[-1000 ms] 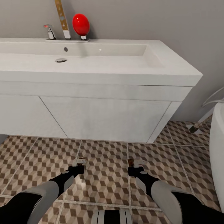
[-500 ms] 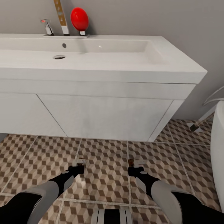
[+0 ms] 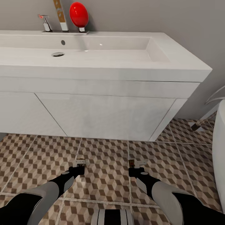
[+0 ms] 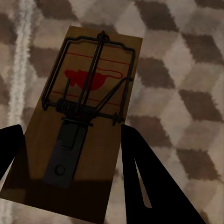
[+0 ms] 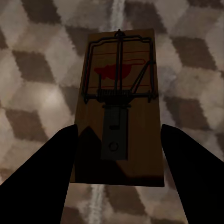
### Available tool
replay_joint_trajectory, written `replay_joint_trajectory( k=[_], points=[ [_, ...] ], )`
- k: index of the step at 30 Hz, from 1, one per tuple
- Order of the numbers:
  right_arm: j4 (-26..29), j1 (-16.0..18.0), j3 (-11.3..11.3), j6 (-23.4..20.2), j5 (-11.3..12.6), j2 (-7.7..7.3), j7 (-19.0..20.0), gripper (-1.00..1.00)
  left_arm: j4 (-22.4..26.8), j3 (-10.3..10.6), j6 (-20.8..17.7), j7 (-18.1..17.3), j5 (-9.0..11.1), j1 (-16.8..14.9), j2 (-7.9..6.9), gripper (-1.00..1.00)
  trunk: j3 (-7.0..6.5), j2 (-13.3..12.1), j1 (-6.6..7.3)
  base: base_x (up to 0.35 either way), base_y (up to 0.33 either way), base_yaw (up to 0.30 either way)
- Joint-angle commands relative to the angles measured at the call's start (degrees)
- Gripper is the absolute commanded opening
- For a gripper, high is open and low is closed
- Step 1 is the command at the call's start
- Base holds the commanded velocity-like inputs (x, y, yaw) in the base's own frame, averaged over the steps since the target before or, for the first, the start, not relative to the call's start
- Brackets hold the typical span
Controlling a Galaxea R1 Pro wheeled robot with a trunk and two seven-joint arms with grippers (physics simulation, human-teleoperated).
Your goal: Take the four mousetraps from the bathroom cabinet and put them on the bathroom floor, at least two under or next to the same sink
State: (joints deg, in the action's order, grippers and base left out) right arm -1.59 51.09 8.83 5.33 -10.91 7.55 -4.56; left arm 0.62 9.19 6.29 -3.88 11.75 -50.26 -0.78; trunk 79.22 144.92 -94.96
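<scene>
Each claw carries one trap over the tiles in front of the sink.

Left claw (image 3: 80,162): clenched on a small flat brown wooden mousetrap with dark wire spring and red print (image 4: 86,114). Wrist view shows the board between the two dark fingers (image 4: 140,177), long axis running straight out along the fingers, wire side facing the camera, the bait end the end nearer the claw.

Right claw (image 3: 135,163): likewise grasping a second brown wooden mousetrap (image 5: 120,105), board centred between its dark fingers (image 5: 186,163), long axis also pointing away from the claw.

Key relation: the cube-patterned brown, beige and white tiled bathroom floor (image 3: 106,162) lies below both claws; the wide white rectangular basin on its white wall-hung vanity (image 3: 103,59) sits ahead of and above them. Both traps look held low over the floor; whether either touches a tile I cannot tell. The vanity's underside is ahead of both claws, with a band of tile between.

Arm pose: both forearms reach forward and down from the shoulders, angled inward toward each other, claws well apart side by side, about level with each other. Neither is clearly nearer the vanity.

Judgement: next move is likely lower and let go, or push a little further forward first so the traps land next to the sink.
</scene>
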Motion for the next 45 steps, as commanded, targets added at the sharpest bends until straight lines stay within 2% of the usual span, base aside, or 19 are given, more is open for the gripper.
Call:
replay_joint_trajectory(
  k=[1, 5, 22, 33, 45],
  points=[
    [-0.2, 0.1, 0.5, 0.3, -0.6, 0.01, -0.3, -1.00, -0.1, 0.5, 0.2, -0.1, 0.4, 0.0, -0.01, -1.00, 0.26, 0.0, -0.02, 0.000, 0.000, 0.000],
    [-0.2, 0.1, 0.5, 0.3, -0.6, 0.01, -0.3, -1.00, -0.1, 0.5, 0.2, -0.1, 0.4, 0.0, -0.01, -1.00, 1.14, 0.1, -0.12, 0.000, 0.000, 0.000],
    [-0.2, 0.1, 0.5, 0.3, -0.6, 0.01, -0.3, -1.00, 0.0, 0.5, 0.2, -0.2, 0.3, 0.0, -0.10, -1.00, 1.14, 0.1, -0.12, 0.000, 0.000, 0.000],
    [-0.2, 0.1, 0.5, 0.4, -0.6, 0.01, -0.3, -1.00, 0.0, 0.5, 0.2, -0.2, 0.3, 0.0, -0.10, -1.00, 3.58, 0.2, -0.40, 0.000, 0.000, 0.000],
    [-0.2, 0.1, 0.5, 0.9, -0.6, 0.01, -0.3, -1.00, 0.0, 0.5, 0.2, -0.2, 0.5, 0.0, -0.10, -1.00, 3.58, 0.2, -0.40, 0.000, 0.000, 0.000]
  ],
)
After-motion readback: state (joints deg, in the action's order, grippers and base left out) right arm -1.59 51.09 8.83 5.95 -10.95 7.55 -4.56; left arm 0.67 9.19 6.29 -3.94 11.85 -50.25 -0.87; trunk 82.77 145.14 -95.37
